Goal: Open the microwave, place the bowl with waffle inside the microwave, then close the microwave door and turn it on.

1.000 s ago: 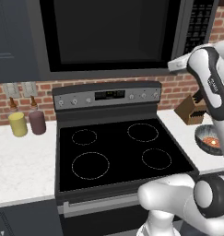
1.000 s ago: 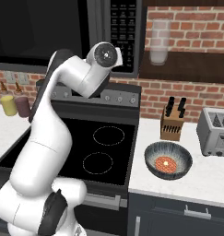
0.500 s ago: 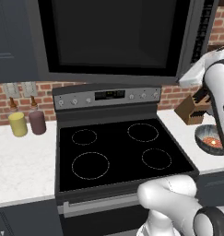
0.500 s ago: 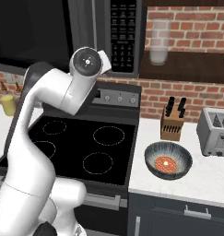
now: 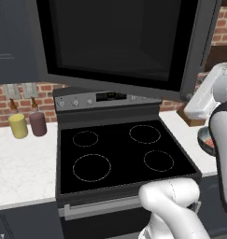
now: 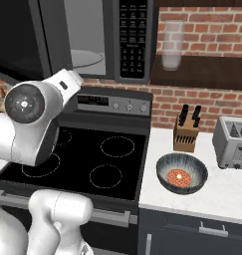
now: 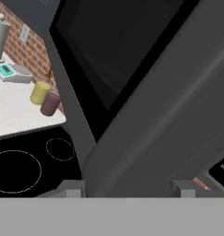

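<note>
Counted: 1 microwave (image 6: 92, 40), 1 bowl (image 6: 182, 173), 1 waffle (image 6: 180, 176), 1 stove (image 5: 119, 154) w/ 4 burner rings, 2 bottles (image 5: 28, 123), 1 knife block (image 6: 186, 132), 1 toaster (image 6: 233, 143).

Both base views look forward and down over the stove (image 5: 124, 156) (image 6: 87, 159) from opposite rear sides; hand view sits close above it (image 7: 26, 166).

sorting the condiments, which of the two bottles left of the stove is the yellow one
The yellow bottle is the outer one, farther from the stove; the maroon bottle stands between them.
</note>
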Available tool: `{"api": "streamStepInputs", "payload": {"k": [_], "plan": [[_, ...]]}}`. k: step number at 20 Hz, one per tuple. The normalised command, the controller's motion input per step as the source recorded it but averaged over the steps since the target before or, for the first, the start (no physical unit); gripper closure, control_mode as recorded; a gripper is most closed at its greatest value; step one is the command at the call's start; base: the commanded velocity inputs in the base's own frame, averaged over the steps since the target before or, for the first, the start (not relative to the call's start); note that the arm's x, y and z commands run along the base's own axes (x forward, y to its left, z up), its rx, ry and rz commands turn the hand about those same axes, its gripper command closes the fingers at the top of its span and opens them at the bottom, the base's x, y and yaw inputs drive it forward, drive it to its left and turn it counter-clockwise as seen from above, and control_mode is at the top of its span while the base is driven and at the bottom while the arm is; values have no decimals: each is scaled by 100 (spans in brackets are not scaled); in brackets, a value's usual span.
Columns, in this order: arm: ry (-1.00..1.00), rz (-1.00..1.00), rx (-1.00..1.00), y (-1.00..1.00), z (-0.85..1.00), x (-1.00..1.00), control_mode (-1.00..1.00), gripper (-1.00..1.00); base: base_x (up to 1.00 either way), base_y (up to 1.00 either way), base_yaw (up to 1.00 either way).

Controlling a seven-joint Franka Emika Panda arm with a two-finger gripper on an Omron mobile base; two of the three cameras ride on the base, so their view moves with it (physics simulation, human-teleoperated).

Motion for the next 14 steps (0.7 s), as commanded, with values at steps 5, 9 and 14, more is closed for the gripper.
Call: {"api": "streamStepInputs", "payload": {"k": [5,9,14], "plan": [[-7,1,-24,100,30,-100,-100,100,0,0,0],[-5,1,-25,100,30,-100,-100,100,0,0,0],[-7,0,-23,100,26,-95,-100,100,0,0,0]]}}
